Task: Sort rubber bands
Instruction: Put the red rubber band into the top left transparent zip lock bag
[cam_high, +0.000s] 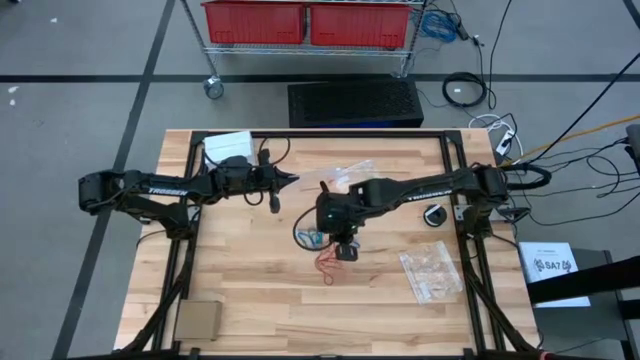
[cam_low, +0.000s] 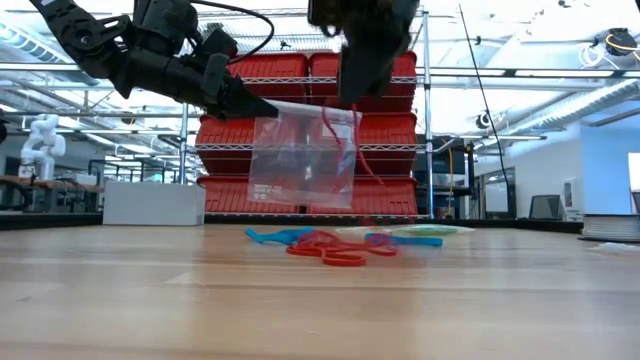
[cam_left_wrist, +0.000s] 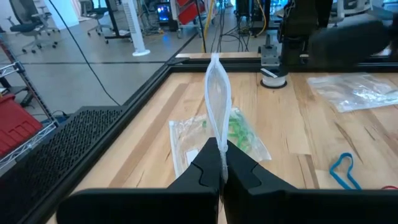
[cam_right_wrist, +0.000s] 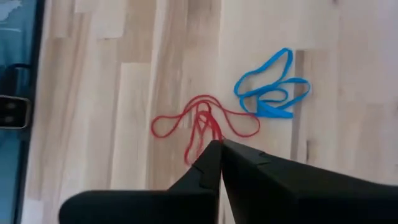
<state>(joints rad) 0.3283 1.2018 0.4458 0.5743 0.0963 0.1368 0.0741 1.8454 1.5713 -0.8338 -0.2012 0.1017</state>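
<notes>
Right gripper (cam_right_wrist: 219, 144): fingers pressed together on strands of the red rubber bands (cam_right_wrist: 202, 124), lifted clear of the table (cam_high: 250, 310) near its middle. Judged purpose: carry the reds to the bag. Some red loops dangle from the grip; more lie on the wood beneath, so the pick may be partial.

Left gripper (cam_left_wrist: 222, 163): clamped on the edge of a clear plastic bag (cam_left_wrist: 217, 93), which hangs upright above the table, toward the far edge, apparently held ready as the receiver. Its mouth is visibly spread, which could allow insertion.

Blue rubber bands (cam_right_wrist: 270, 90) lie just beside the reds, apart from them. A bag holding green bands (cam_left_wrist: 239, 132) lies under the held bag. Another clear bag (cam_high: 430, 270) lies toward the right edge, out of the way.
</notes>
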